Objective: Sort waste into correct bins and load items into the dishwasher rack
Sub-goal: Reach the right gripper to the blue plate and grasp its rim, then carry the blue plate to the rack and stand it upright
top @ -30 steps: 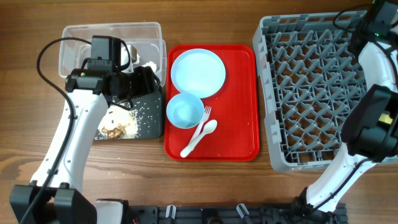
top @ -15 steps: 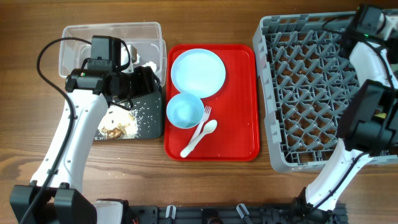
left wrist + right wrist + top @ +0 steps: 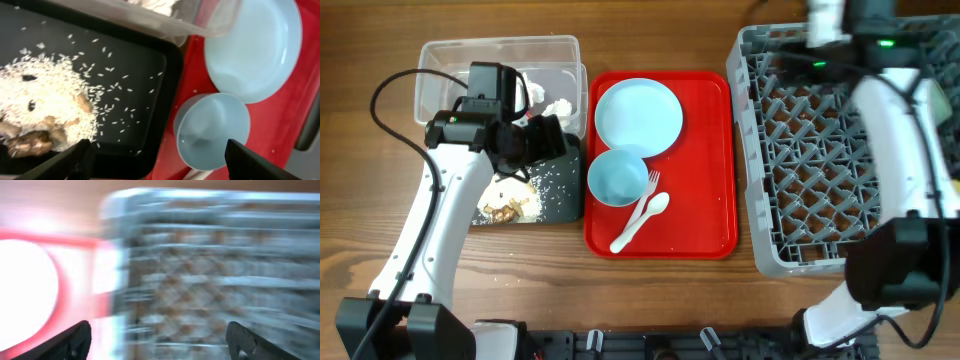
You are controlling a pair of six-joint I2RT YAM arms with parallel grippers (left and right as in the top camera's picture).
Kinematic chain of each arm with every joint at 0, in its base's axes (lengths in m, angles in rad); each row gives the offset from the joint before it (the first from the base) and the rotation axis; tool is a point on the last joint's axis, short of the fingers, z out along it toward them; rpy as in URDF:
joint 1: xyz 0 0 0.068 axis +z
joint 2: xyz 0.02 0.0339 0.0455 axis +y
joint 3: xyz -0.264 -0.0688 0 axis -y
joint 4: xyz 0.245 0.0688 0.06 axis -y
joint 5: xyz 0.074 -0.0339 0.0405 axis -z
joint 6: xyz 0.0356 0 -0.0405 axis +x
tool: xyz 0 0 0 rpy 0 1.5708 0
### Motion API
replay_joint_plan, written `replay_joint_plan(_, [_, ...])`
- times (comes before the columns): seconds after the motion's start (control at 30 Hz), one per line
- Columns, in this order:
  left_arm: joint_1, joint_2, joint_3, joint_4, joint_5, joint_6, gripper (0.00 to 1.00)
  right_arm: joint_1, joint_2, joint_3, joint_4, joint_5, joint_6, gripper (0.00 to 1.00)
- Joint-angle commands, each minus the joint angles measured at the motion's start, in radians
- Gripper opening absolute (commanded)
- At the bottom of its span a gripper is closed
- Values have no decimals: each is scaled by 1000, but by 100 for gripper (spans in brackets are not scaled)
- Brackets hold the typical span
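Both spread, empty: left hand (image 3: 160, 152), right hand (image 3: 160, 335); pale blue bowl (image 3: 617, 177) likely light, rigid, slick, so pinch rim wall.

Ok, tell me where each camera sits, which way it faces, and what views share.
Overhead: above the table, looking straight down on clear tub, black tray, red tray and dishwasher rack; left arm, right arm show.
Left wrist: on left arm, facing down at rice in the black tray, pale blue bowl, pale blue plate; left gripper fingertips at bottom corners.
Right wrist: blurred, facing the rack's edge and red tray; right gripper fingertips show.
Shared: overhead and left wrist show plate, bowl, black tray.
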Motion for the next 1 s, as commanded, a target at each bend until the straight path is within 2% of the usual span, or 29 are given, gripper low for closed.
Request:
replay_joint_plan(0.0, [6, -14, 1, -10, -56, -30, 85, 175, 21, -1, -31, -160, 108, 87])
replay_joint_plan(0.1, [6, -14, 1, -10, -55, -30, 86, 338, 113, -1, -13, -27, 229, 84])
replay_joint_plan(0.17, [6, -14, 1, -10, -55, -30, 87, 399, 190, -1, -5, 108, 346, 78])
replay_joint_plan(0.2, [6, -14, 1, -10, -55, -30, 87, 414, 229, -1, 3, 121, 383, 74])
replay_joint_plan(0.27, [6, -14, 1, -10, -55, -30, 87, 422, 299, -1, 16, 122, 472, 59])
replay_joint_plan(0.43, [6, -14, 1, -10, -55, -30, 87, 422, 412, -1, 77, 122, 578, 40])
replay_joint_plan(0.6, [6, -14, 1, -9, -55, -30, 88, 419, 439, -2, 94, 133, 626, 27])
replay_joint_plan(0.73, [6, -14, 1, -9, -55, -30, 88, 419, 442, -1, 90, 132, 630, 4])
replay_joint_plan(0.87, [6, -14, 1, -9, -55, -30, 88, 382, 424, 25, 89, 143, 608, 4])
replay_joint_plan(0.97, [6, -14, 1, -8, -55, -30, 88, 324, 331, 81, 84, 188, 484, 4])
